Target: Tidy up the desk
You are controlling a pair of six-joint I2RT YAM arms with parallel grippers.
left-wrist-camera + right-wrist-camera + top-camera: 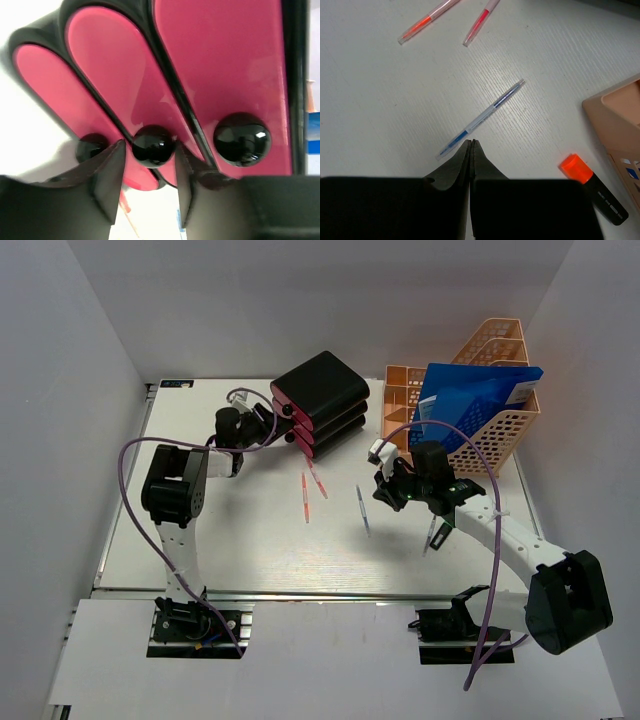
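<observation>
The white desk (250, 550) holds a black-and-pink drawer box (322, 400) at the back. My left gripper (275, 425) is at its front. In the left wrist view the gripper (149, 145) is open, its jaws on either side of the middle black knob (153, 145) with small gaps. My right gripper (380, 495) is shut and empty well above the desk. In the right wrist view its tips (471, 142) sit beside a blue pen (482, 117), which also shows in the top view (364, 510).
Two red pens (305, 498) (317, 480) lie mid-desk. An orange-capped black highlighter (592, 187) lies by the peach organizer (620, 130). The peach mesh file rack (500, 430) with a blue folder (475, 400) stands back right. Another pen (432, 533) lies under the right arm.
</observation>
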